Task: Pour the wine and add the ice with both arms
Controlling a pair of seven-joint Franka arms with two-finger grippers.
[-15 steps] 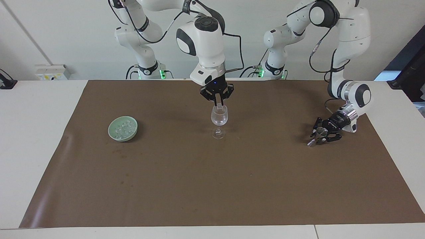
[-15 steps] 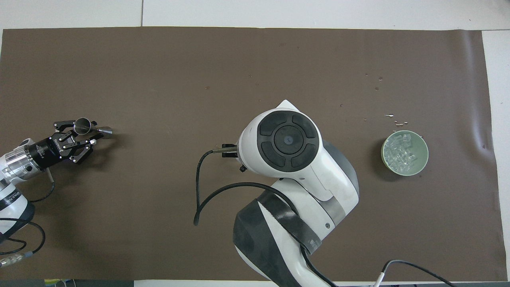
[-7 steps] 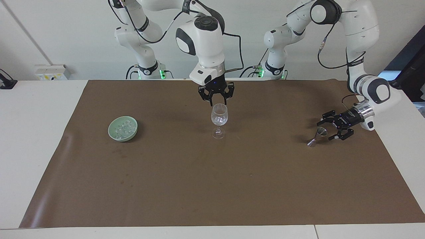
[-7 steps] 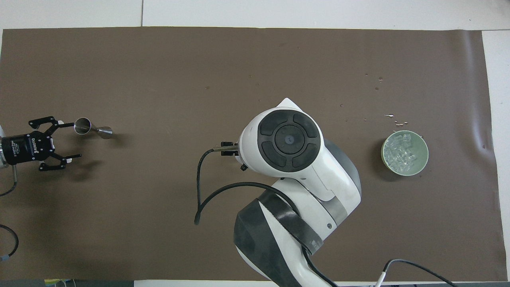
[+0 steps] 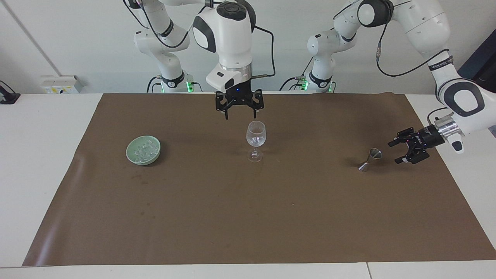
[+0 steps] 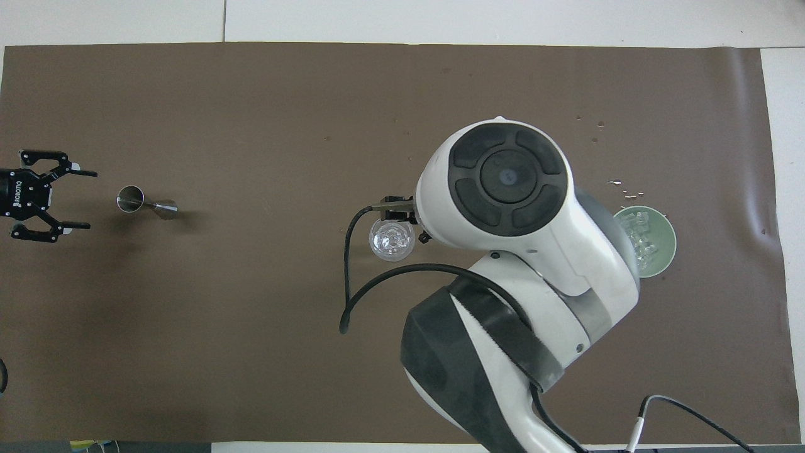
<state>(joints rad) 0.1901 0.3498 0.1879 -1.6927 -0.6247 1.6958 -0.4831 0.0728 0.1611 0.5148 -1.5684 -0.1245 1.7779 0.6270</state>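
I have the right pincer [image 5: 240, 112] hanging spread wide and empty above the glass [image 5: 256, 140], which stands upright mid-worktop on the brown mat [image 5: 248, 217]; a few clear ice cubes [image 5: 255, 138] sit in its bowl-shaped cup, so I judge the ice step served. The left pincer [image 5: 405, 149] is also fully apart and holds nothing, low just beside the jigger [image 5: 371, 159], near the mat's edge at the left arm's end. That silvery hourglass jigger stands on its own, apart from the pincer; I see no liquid in it. The pale green bowl [image 5: 143, 150], smooth and round, holds more glassy cubes toward the right arm's end.
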